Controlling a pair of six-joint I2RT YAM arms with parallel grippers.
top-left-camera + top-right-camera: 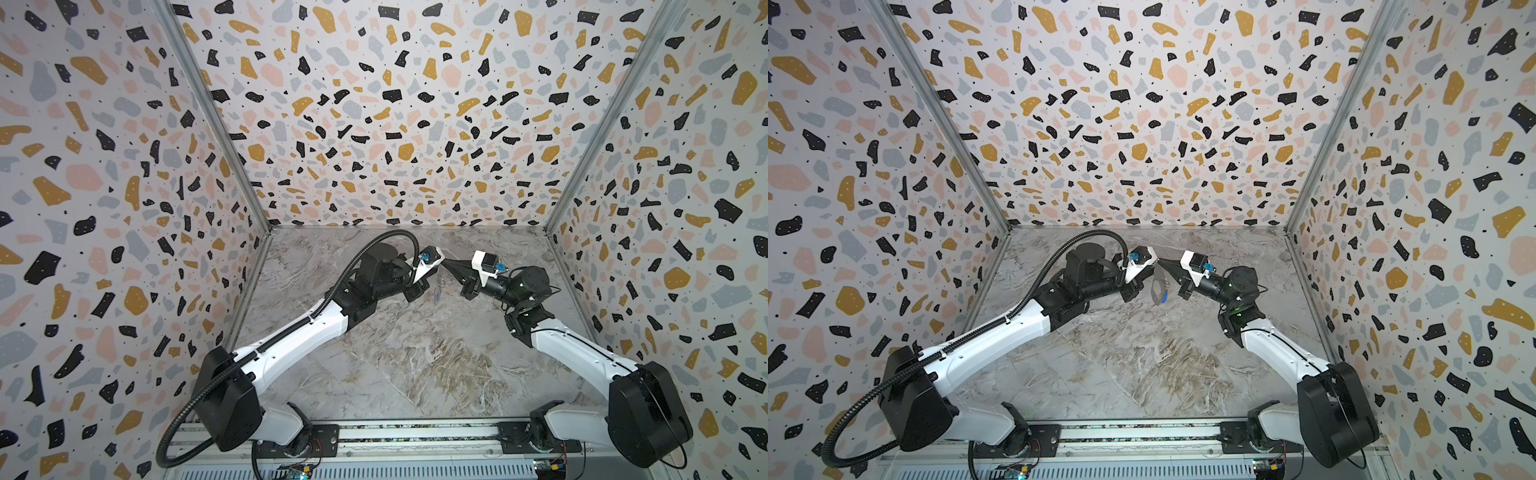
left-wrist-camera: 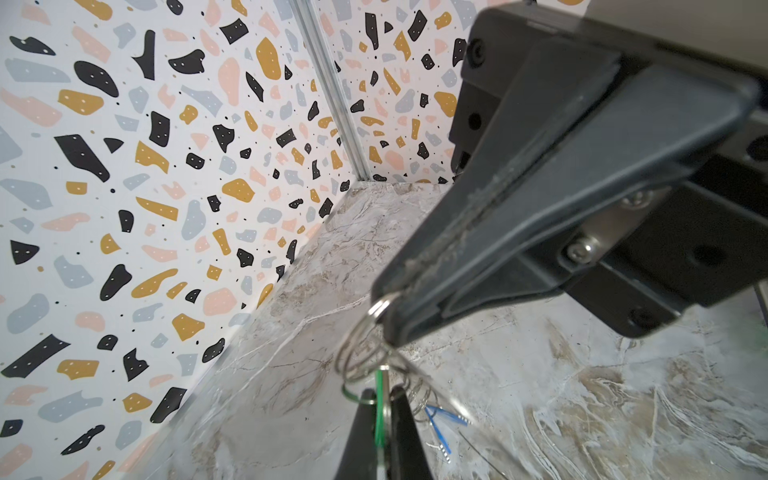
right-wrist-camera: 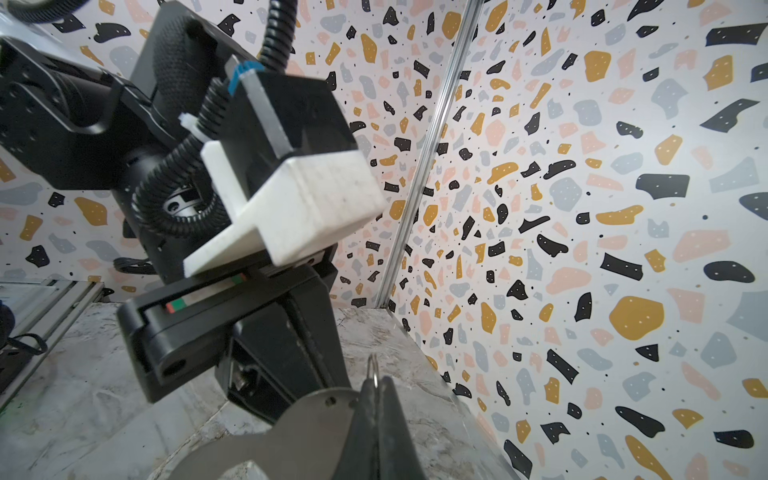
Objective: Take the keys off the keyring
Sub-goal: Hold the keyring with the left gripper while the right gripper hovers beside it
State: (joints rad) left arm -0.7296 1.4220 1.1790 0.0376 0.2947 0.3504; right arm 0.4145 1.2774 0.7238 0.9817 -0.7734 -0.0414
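Observation:
In the left wrist view my left gripper [image 2: 384, 395] is shut on the key with the green tag [image 2: 379, 415], seen edge-on between its black fingers. The key with the blue tag [image 2: 438, 424] dangles free just beside it, above the table. Both hang from wire rings [image 2: 361, 357]. My right gripper [image 3: 376, 380] is shut on the top wire ring [image 3: 374, 365] of the keyring. The keyring's flat grey tab [image 3: 291, 432] hangs beside its fingers. In a top view the tab [image 1: 1157, 286] and blue tag [image 1: 1165, 296] hang between the two meeting grippers.
The marble tabletop [image 1: 415, 365] lies below the raised bundle. Patterned walls [image 1: 395, 124] close in the back and both sides, with metal corner posts [image 1: 257, 199]. The left arm's wrist block [image 3: 257, 174] fills much of the right wrist view, close to the right fingers.

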